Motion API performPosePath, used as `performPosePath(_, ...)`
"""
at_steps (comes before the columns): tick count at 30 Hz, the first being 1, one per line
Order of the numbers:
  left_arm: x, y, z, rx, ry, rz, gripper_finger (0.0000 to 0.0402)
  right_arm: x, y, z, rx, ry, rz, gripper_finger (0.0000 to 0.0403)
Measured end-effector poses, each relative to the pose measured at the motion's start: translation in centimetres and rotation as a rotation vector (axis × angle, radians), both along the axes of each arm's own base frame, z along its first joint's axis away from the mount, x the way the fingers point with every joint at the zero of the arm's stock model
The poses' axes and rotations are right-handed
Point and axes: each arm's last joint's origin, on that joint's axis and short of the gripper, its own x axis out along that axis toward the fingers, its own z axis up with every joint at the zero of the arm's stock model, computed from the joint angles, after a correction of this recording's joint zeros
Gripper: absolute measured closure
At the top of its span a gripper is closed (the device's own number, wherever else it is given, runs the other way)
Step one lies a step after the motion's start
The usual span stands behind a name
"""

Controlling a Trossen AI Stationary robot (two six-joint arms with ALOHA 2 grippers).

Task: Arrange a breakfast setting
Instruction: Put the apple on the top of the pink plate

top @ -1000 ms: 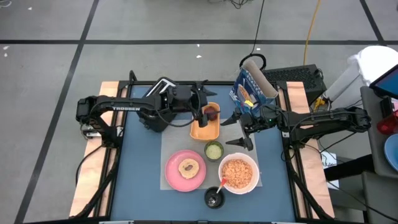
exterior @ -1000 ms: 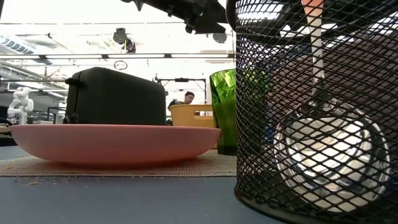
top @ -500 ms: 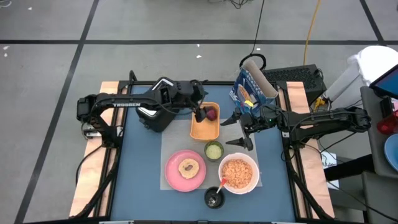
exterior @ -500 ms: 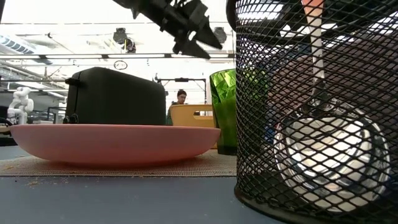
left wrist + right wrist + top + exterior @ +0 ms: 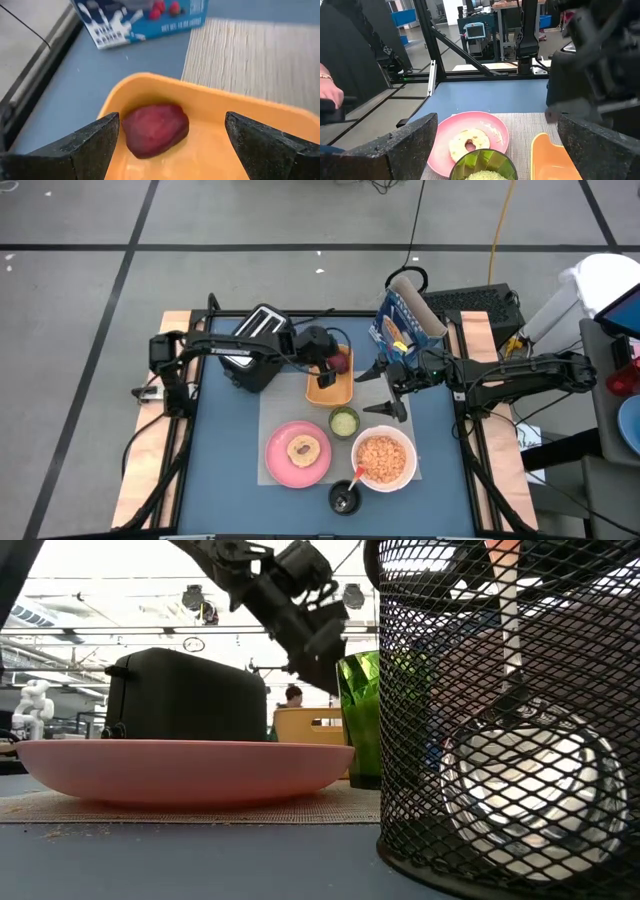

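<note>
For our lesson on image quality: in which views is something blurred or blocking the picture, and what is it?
Low view: the black mesh holder fills the right half, and bright ceiling light washes out the background. Right wrist view: the left arm is blurred. Left wrist view: the dark-red fruit in the orange tray looks soft.

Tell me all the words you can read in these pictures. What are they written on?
Little text here reads clearly.
Blue cardboard cereal box: a line of white letters beside the printed berries, too blurred and cut off to read.
The same box seen from above: its printing is too small to read.
Dark left robot arm: white lettering, "TROSSEN", can be made out from above.
</note>
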Motion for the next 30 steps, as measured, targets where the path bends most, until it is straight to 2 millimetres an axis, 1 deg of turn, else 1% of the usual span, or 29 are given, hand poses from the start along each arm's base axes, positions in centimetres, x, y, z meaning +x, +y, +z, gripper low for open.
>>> performPosePath(10,1.1,0.3,-4.2,0.001,0.109,0.002,0.0035,0.0,0.0,0.0,0.000,0.001,0.000,0.0005)
performPosePath(15,1.3,0.5,-5.6,0.020,0.149,0.035,0.0035,0.0,0.0,0.0,-0.001,0.001,0.001,0.0005)
performPosePath(21,1.3,0.6,-5.6,0.041,0.153,0.065,0.0035,0.0,0.0,0.0,-0.040,-0.009,0.007,0.0005)
performPosePath(30,1.3,0.6,-5.6,0.050,0.147,0.062,0.0035,0.0,0.0,0.0,-0.043,-0.010,0.007,0.0005)
